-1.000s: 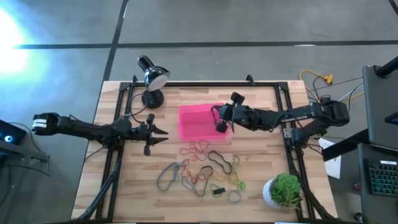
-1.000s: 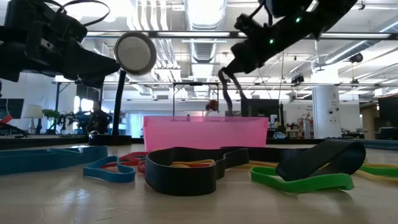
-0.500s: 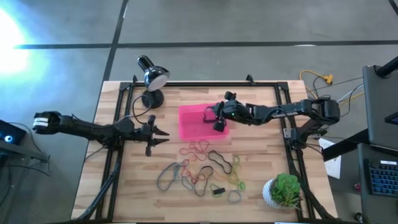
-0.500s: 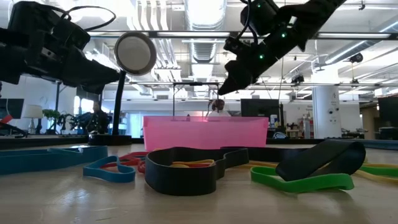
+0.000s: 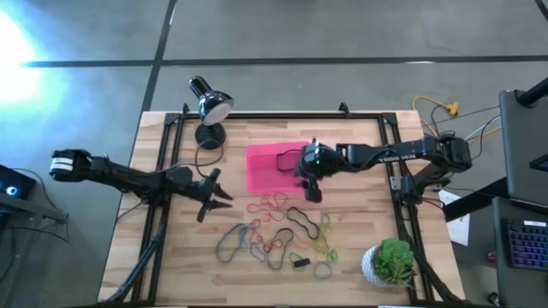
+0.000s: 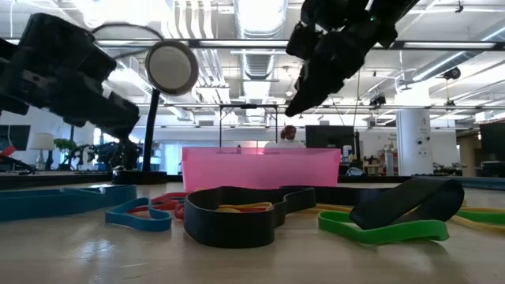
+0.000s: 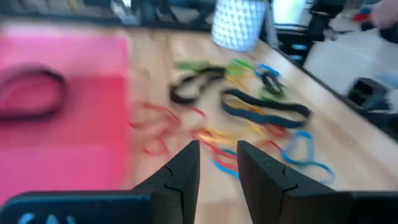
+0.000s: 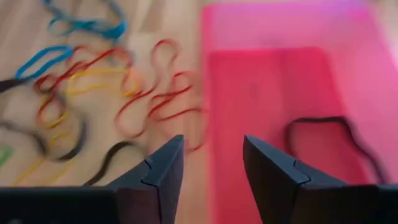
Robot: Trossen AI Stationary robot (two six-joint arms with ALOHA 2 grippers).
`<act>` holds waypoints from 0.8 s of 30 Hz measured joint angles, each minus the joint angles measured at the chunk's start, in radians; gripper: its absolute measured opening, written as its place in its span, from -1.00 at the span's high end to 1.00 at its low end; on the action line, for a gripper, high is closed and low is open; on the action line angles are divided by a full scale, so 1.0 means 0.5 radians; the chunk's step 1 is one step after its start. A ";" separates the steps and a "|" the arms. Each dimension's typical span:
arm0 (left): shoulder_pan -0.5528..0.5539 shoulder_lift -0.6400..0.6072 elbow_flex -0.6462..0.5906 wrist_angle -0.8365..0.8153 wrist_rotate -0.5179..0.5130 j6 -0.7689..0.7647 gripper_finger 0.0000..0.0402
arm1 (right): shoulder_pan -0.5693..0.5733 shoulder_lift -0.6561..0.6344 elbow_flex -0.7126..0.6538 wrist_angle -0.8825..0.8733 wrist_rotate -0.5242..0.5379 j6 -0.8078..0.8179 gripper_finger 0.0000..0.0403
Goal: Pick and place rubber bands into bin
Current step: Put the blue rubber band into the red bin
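The pink bin [image 5: 261, 175] stands on the table's middle, and one black rubber band [image 5: 282, 160] lies inside it; the band also shows in the right wrist view [image 8: 329, 140]. Many coloured rubber bands [image 5: 278, 231] lie flat on the wood near the front edge. My right gripper [image 5: 310, 186] is open and empty above the bin's near right corner [image 8: 212, 149]. My left gripper [image 5: 218, 192] is open and empty, left of the loose bands and raised above the table [image 7: 216, 152].
A black desk lamp [image 5: 210, 107] stands at the far left. A white pot with a green plant [image 5: 390, 263] stands at the near right corner. Yellow cables [image 5: 441, 109] lie beyond the table's far right. Bare wood shows right of the bin.
A black band that hung from my right gripper over the bin has dropped into the bin and lies there. My right gripper has then gone toward the table's near edge, to the bin's near right corner. My left gripper has shifted a little toward the loose bands.
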 joint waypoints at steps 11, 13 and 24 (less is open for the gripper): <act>-0.260 0.461 0.237 -0.017 0.010 -0.356 0.55 | 0.351 -0.021 -0.062 -0.075 0.011 0.086 0.37; -0.346 0.568 0.322 -0.063 -0.051 -0.344 0.55 | 0.397 -0.023 -0.072 -0.086 0.010 0.118 0.39; -0.689 1.013 0.828 -0.859 -0.532 -0.337 0.55 | 0.601 -0.032 -0.097 -0.224 0.188 0.250 0.50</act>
